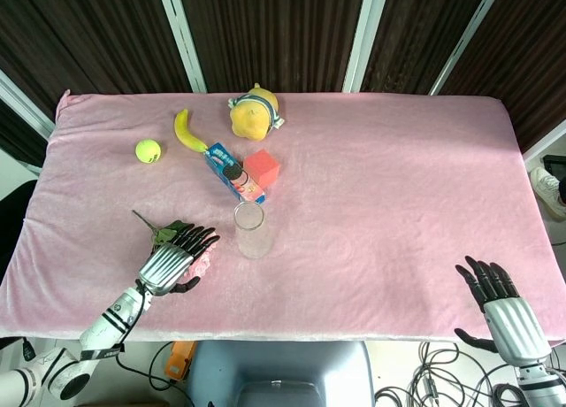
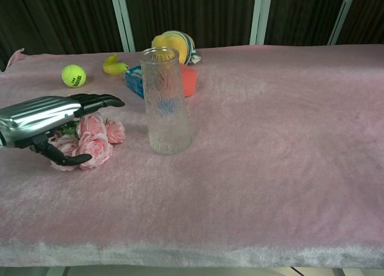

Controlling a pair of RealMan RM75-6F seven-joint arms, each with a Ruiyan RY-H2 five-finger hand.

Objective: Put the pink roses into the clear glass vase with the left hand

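The pink roses (image 2: 96,139) lie on the pink cloth left of the clear glass vase (image 2: 164,102), which stands upright near the table's middle (image 1: 251,229). My left hand (image 2: 51,117) hovers over the bunch with its fingers spread and its thumb curled beneath, covering most of the flowers (image 1: 200,261) in the head view (image 1: 173,257). Nothing is held in it. A green stem (image 1: 146,221) sticks out to the upper left. My right hand (image 1: 497,301) is open at the table's front right edge, away from everything.
Behind the vase lie a blue box (image 1: 232,172) and a red cube (image 1: 263,168). Farther back are a banana (image 1: 187,132), a yellow plush toy (image 1: 254,111) and a tennis ball (image 1: 148,150). The pink tablecloth (image 1: 398,186) spreads wide on the right.
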